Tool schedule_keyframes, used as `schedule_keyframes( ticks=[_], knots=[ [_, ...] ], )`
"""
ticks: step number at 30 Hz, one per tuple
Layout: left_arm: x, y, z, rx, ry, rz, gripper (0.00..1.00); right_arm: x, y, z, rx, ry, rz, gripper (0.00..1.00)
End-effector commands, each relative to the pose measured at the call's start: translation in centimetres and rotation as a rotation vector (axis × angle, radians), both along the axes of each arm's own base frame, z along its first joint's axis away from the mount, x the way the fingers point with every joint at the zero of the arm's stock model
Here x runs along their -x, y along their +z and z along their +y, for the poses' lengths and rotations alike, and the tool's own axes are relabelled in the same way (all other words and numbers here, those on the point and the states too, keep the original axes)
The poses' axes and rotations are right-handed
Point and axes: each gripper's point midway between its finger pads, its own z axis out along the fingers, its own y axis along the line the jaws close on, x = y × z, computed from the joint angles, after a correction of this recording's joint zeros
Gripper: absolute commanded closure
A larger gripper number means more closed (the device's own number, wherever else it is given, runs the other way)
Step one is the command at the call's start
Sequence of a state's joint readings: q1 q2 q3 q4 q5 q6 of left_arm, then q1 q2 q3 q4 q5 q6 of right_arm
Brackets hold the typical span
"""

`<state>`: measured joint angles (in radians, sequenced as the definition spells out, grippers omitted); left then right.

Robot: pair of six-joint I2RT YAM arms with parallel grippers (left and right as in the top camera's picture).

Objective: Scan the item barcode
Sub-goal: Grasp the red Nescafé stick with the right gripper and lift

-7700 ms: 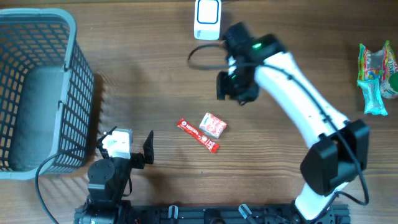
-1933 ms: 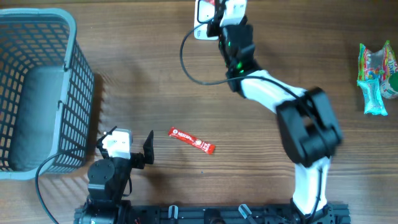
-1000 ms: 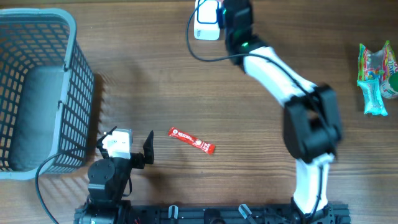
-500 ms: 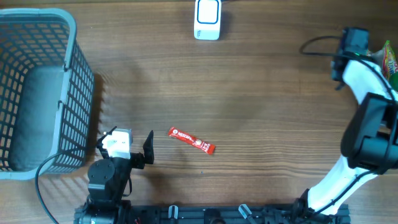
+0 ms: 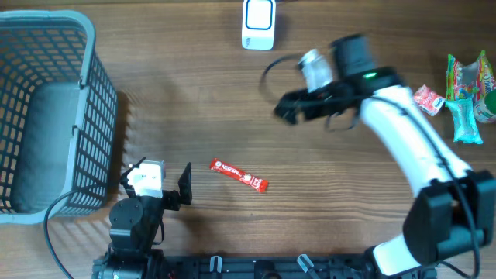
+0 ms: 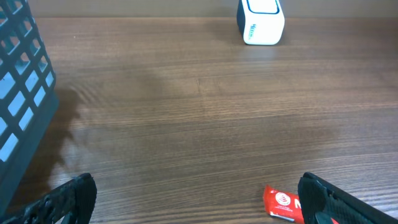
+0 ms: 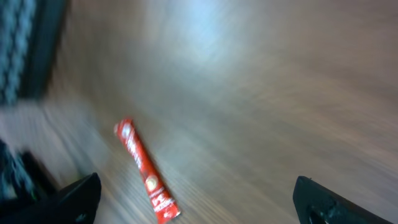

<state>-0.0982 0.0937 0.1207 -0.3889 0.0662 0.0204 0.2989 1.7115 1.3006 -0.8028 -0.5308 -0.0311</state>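
The right fingers point(image 7: 78, 198) stand wide apart with nothing between them, hanging over the bare middle of the counter point(image 5: 194, 93). The left fingers point(image 6: 68, 198) are just as wide and empty, low at the near edge. The red stick packet point(image 5: 239, 173) lies flat on the wood between the two arms, nearer the left one and well apart from the scanner point(image 5: 258, 23) at the far edge. By my reading it has not been picked up or shown to the scanner, so for this item the whole job is left: grasp, carry, present the barcode. A small red-and-white packet point(image 5: 428, 99) lies just beside the snack bags point(image 5: 467, 89) on the right; whether it has been scanned cannot be told. Only the overhead view takes in that packet, the bags and the whole basket point(image 5: 46, 116). The left wrist view shows the scanner's front face. The right wrist view is blurred, showing little beyond the stick packet below it.
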Motion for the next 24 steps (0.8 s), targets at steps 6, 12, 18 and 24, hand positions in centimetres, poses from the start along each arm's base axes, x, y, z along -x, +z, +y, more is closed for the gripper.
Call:
schedule_keyframes(
  ticks=[6, 12, 18, 24],
  knots=[
    [0.0, 0.0, -0.2, 0.009, -0.008, -0.004, 0.0, 6.0, -9.6, 5.8, 0.34, 0.339, -0.04, 0.28],
    [0.0, 0.0, -0.2, 0.009, -0.008, -0.004, 0.0, 9.4, -10.7, 9.6, 0.341, 0.473, -0.058, 0.24],
    [0.0, 0.0, -0.2, 0.009, -0.008, -0.004, 0.0, 9.7, -11.2, 10.9, 0.394, 0.507, -0.137, 0.23],
    [0.0, 0.0, -0.2, 0.009, -0.008, -0.004, 0.0, 9.8, -15.5, 9.7, 0.527, 0.524, -0.117, 0.43]
  ],
)
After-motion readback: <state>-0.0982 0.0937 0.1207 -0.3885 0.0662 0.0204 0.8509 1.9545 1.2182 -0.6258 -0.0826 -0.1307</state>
